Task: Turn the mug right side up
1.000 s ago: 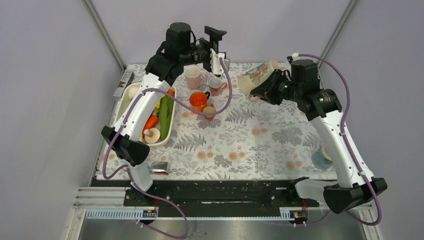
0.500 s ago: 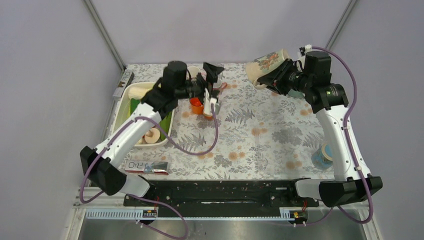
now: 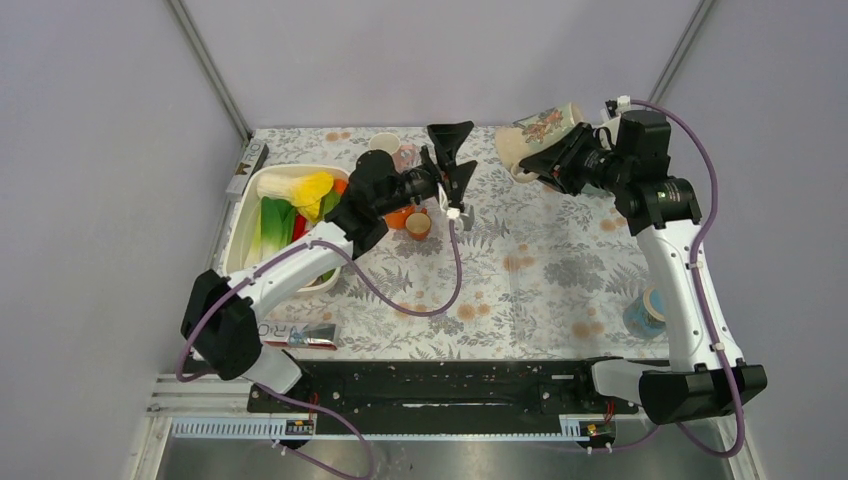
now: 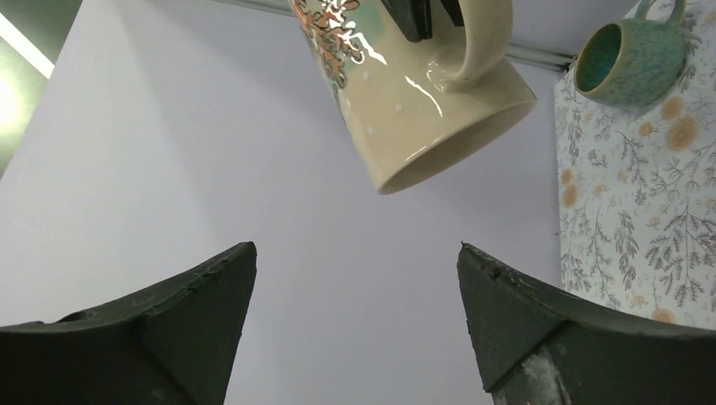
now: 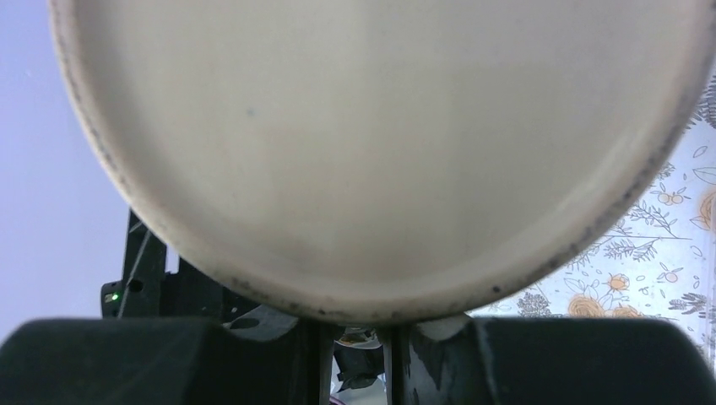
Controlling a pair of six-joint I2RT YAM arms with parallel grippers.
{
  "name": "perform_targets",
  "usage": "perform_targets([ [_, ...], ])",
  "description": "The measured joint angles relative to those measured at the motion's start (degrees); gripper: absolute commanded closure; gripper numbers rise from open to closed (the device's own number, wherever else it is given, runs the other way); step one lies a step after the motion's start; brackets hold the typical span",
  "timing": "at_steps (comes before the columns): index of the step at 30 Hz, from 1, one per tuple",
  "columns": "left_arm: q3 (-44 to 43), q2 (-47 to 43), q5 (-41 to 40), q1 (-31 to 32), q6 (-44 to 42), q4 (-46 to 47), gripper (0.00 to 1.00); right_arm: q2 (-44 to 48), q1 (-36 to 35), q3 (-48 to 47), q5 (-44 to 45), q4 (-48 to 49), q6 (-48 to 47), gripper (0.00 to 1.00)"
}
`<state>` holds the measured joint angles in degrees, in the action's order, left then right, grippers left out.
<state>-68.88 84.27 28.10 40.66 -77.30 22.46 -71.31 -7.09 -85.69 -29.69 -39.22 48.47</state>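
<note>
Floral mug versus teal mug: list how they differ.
The floral mug is cream with an orange flower print; the teal mug is speckled blue-green. The floral mug hangs tilted in the air, clamped in the right gripper; the teal mug sits on the tablecloth, untouched. Both have a loop handle.

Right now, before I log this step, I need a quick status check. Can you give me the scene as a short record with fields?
task mug: floral mug, held in the air, tilted, not yet upright
right claw: shut on the floral mug
left claw: open, empty, aimed toward the floral mug
other cups: orange mug; teal mug standing on the tablecloth
left side: tub of vegetables
</note>
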Motion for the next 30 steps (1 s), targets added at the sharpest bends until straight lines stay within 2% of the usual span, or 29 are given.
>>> perform_targets([
  [7,-4.46,8.13,-0.76,0.15,-0.28,4.04,0.15,0.83,0.00,0.33,-0.94,1.01,0.83,1.00],
  [11,-7.04,12.31,-0.87,0.22,-0.76,5.38,0.20,0.85,0.00,0.33,-1.55,0.98,0.83,1.00],
  [16,-7.10,12.68,-0.70,0.55,-0.85,8.20,0.30,0.83,0.00,0.33,-1.99,0.98,0.85,1.00],
  [23,-7.21,12.76,0.20,1.03,-0.68,13.64,0.32,0.83,0.00,0.35,-3.30,2.05,1.16,1.00],
  [30,-9.31,16.68,2.58,1.03,-0.68,20.04,0.49,0.83,0.00,1.14,-4.83,3.96,2.12,1.00],
])
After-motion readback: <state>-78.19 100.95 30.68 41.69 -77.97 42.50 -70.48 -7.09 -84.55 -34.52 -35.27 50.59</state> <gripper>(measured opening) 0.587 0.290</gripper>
